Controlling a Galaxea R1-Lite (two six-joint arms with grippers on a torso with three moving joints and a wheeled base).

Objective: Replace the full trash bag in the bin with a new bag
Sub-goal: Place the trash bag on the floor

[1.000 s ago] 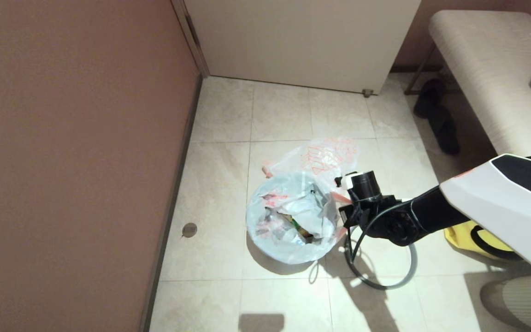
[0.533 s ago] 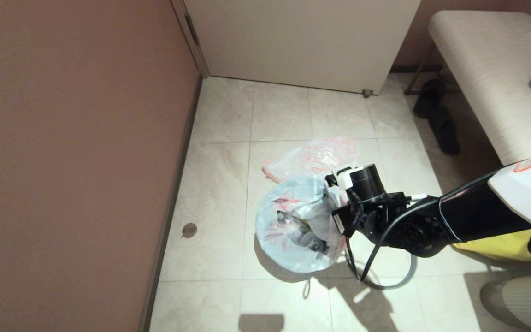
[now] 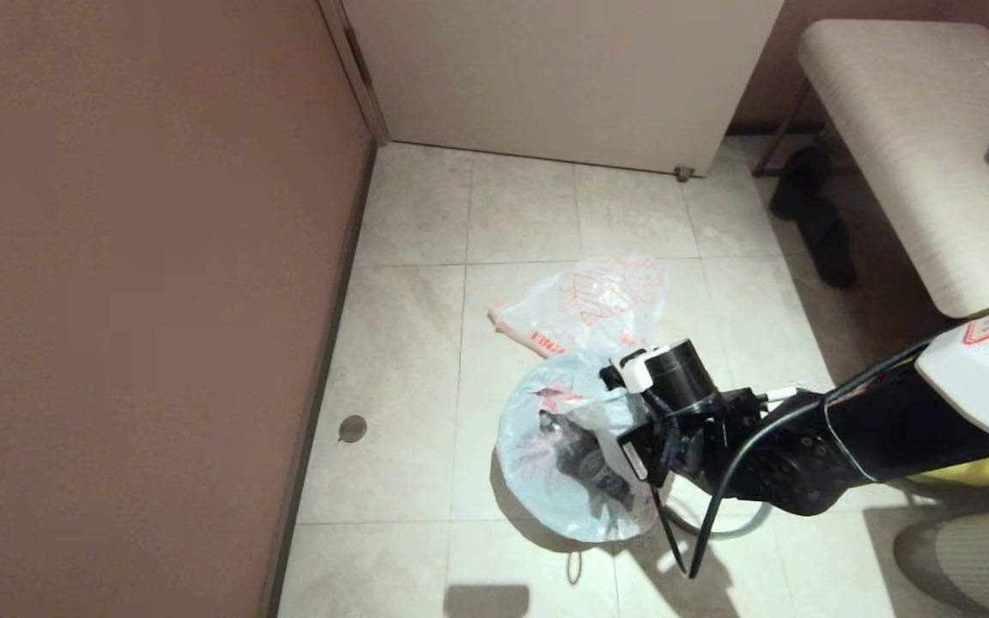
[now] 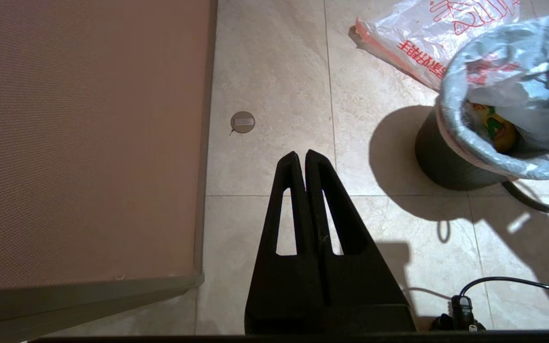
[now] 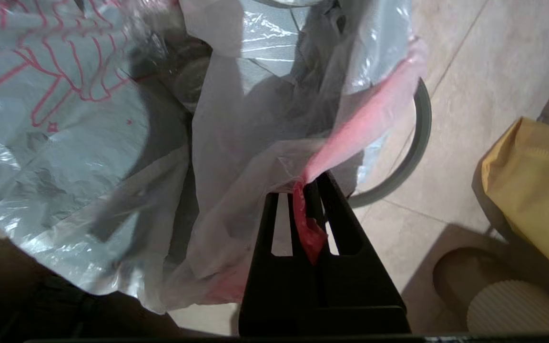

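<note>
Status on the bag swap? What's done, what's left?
Done: the thin grey hoop is off the bin and lies on the tiled floor.

In hand: the right gripper is shut on the orange edge of the full translucent white trash bag, which sits in the small black bin.

Left: lift that bag out, fit the orange-printed new bag lying on the floor, refit the hoop. The left gripper is parked, shut.
</note>
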